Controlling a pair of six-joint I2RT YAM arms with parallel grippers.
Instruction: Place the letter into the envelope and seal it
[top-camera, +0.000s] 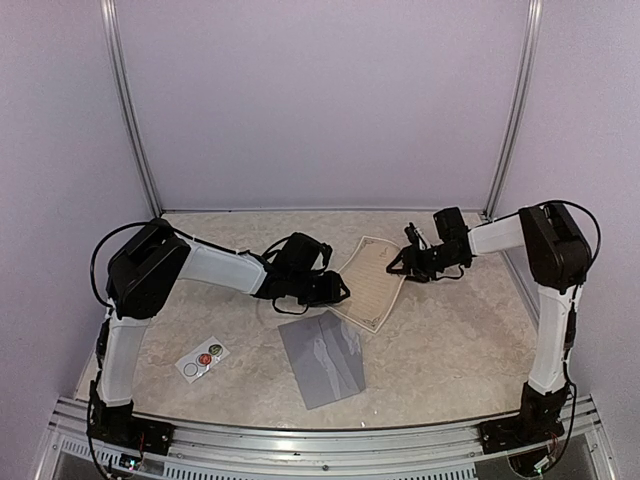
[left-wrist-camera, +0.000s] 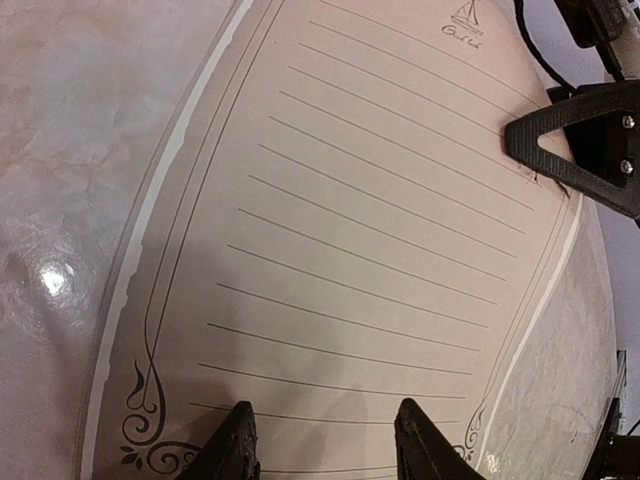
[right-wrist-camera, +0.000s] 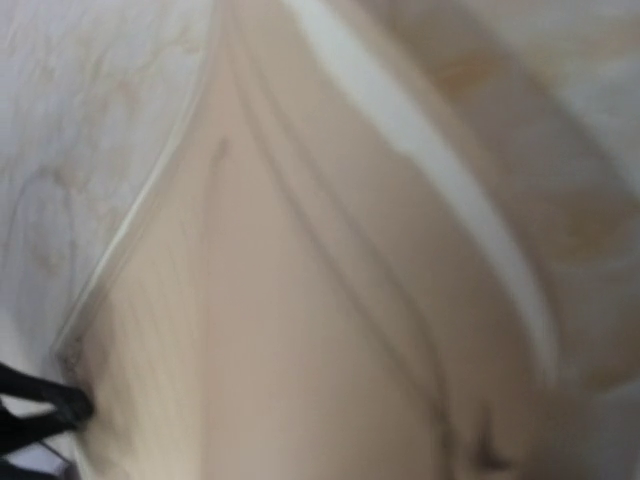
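Blurred and very close, the cream letter (right-wrist-camera: 300, 330) fills most of the frame, with faint border lines. Marbled surface (right-wrist-camera: 70, 110) lies left of the letter; the end effector (right-wrist-camera: 35, 415) shows black tips at the letter's lower left edge

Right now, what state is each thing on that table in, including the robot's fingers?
letter: unfolded, bowed up off the table in places, not yet packed.
envelope: lying flat, nothing touching it; flap position unclear.
sticker card: lying flat, apart from both arms.
left fingers: open, over one end of the letter.
right fingers: at the letter's far edge; open or shut unclear.
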